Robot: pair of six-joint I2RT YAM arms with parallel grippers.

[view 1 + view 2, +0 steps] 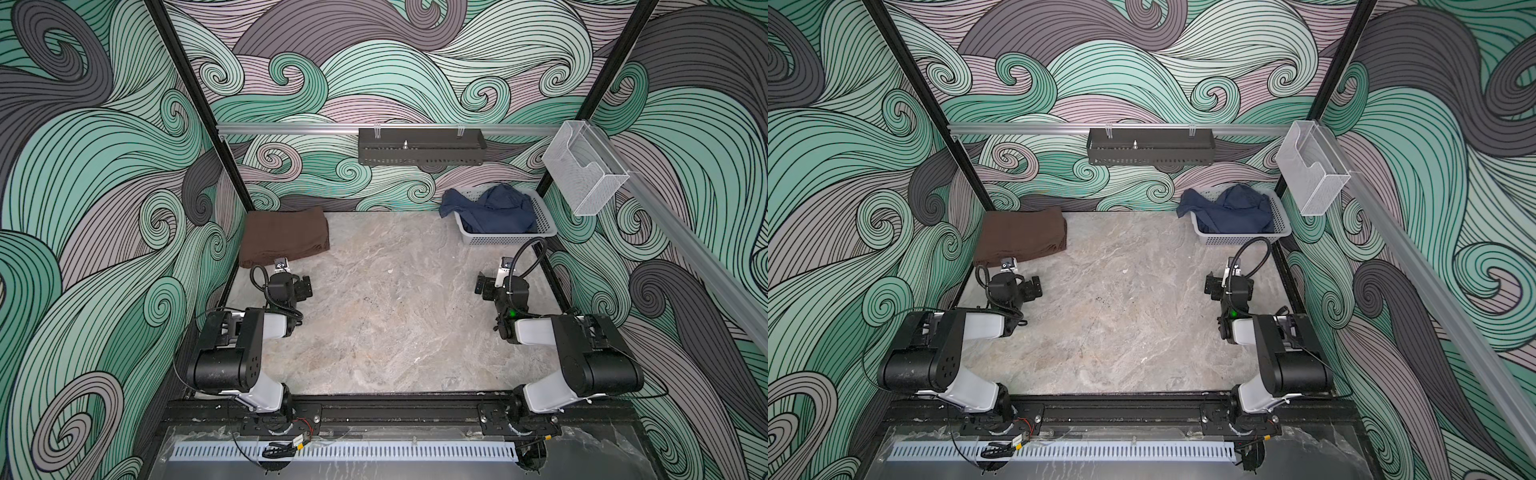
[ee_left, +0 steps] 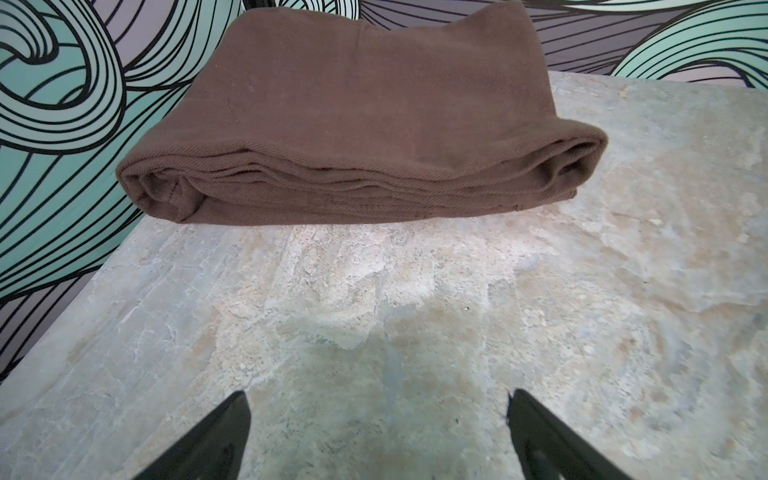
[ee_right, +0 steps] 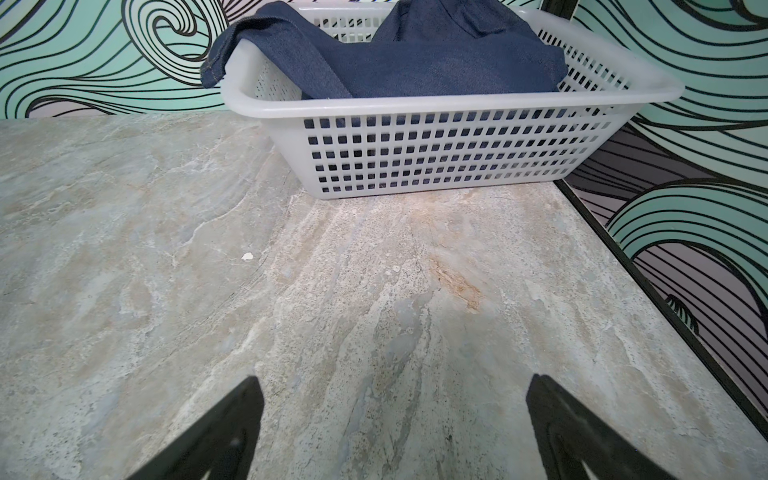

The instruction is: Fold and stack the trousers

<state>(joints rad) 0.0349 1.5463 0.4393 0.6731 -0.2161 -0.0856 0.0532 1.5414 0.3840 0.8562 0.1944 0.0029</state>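
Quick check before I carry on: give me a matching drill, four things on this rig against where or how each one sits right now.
Things
1. trousers
2. navy garment
3. basket
4. left gripper

States
A. fingers spread, nothing between them
B. stands in the far right corner of the table, holding cloth
C. folded, lying in the far left corner
D. crumpled, one end hanging over a rim

Pairs: 1-C, 2-D, 3-B, 4-A
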